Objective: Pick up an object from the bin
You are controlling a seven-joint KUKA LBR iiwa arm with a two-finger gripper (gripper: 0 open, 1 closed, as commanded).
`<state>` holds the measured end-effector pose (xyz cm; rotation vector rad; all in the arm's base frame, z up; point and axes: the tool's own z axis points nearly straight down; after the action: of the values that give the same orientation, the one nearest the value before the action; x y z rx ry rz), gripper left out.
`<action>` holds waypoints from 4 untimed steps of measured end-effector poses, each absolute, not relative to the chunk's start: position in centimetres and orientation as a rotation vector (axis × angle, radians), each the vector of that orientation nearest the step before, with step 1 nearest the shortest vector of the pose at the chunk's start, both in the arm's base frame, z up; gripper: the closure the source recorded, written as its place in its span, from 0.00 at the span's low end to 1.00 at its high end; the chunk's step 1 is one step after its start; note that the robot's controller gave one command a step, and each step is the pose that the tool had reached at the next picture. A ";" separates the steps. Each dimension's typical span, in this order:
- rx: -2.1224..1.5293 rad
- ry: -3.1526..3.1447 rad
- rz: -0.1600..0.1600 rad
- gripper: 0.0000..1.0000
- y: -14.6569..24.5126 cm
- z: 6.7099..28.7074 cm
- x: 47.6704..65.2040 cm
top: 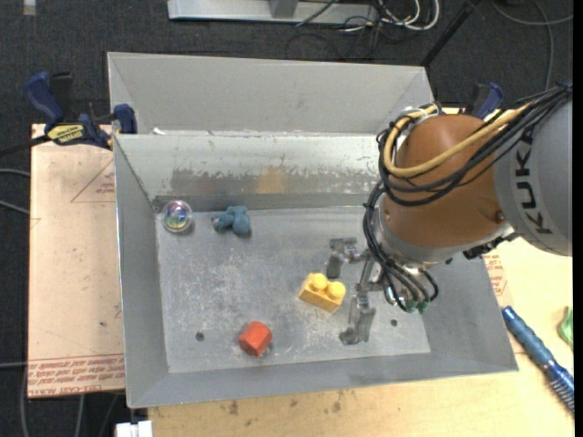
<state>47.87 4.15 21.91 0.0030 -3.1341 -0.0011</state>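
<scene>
A yellow toy brick (322,291) with studs on top lies on the bin floor right of the middle. My gripper (347,289) hangs just to its right, its two grey fingers (340,255) spread far apart, one beyond the brick and one nearer the front wall. The brick sits beside the gap between them, not inside it. Nothing is held between the fingers.
A small red block (256,338) lies near the front wall. A blue-grey lump (233,220) and a shiny ball (178,217) sit at the back left. The arm's orange cover and cables hang over the bin's right side.
</scene>
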 end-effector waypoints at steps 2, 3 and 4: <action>-0.232 -3.133 -0.003 1.00 1.7 7.5 55.0; -0.238 -3.142 -0.004 1.00 2.2 17.6 54.4; -0.243 -3.145 -0.004 1.00 1.8 26.8 55.8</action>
<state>55.80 1.75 26.81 -0.2426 -3.1447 -0.0037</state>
